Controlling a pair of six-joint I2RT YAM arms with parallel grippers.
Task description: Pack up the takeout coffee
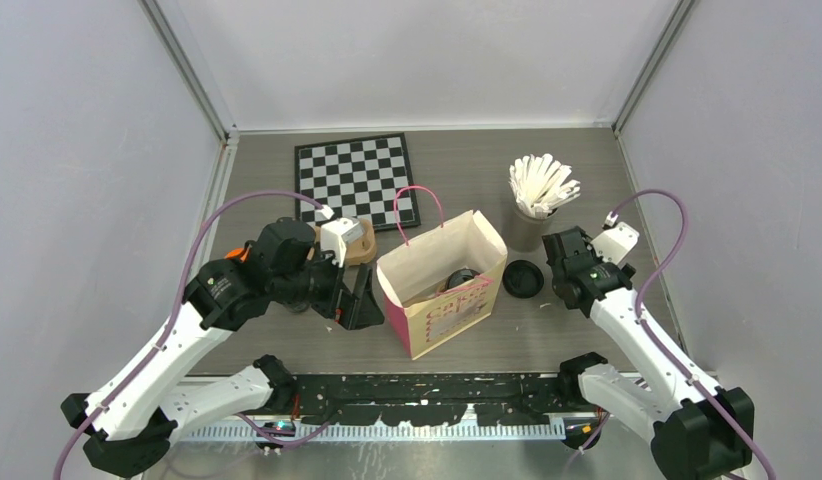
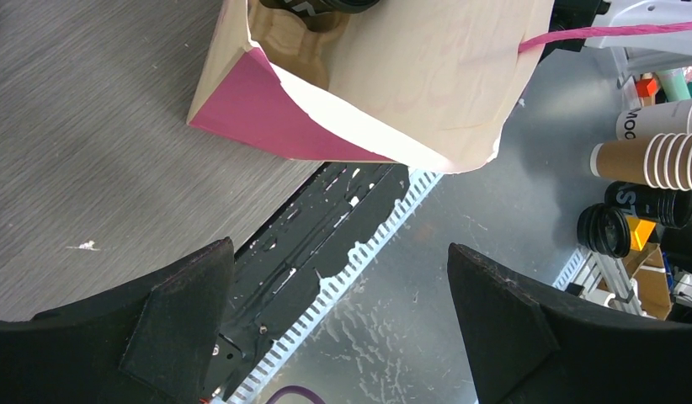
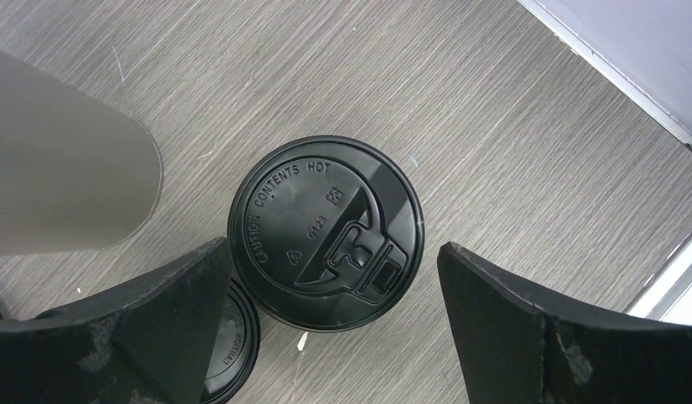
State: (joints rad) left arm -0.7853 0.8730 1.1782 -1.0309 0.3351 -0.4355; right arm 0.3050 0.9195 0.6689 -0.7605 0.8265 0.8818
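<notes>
While wide open, right hand (image 3: 334,249) empty

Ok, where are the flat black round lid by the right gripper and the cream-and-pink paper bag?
Flat black round lid (image 3: 326,231): right wrist view, centre of its embossed top.
Cream-and-pink paper bag (image 1: 452,312): top external view, its printed front wall.

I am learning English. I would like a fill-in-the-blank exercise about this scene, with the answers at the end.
1. The handle of the paper bag is ___.
2. Under the right gripper, the black lid reads "CAUTION CONTENTS ___".
3. The left gripper holds nothing; it is ___.
Answers: pink; HOT; open.
</notes>
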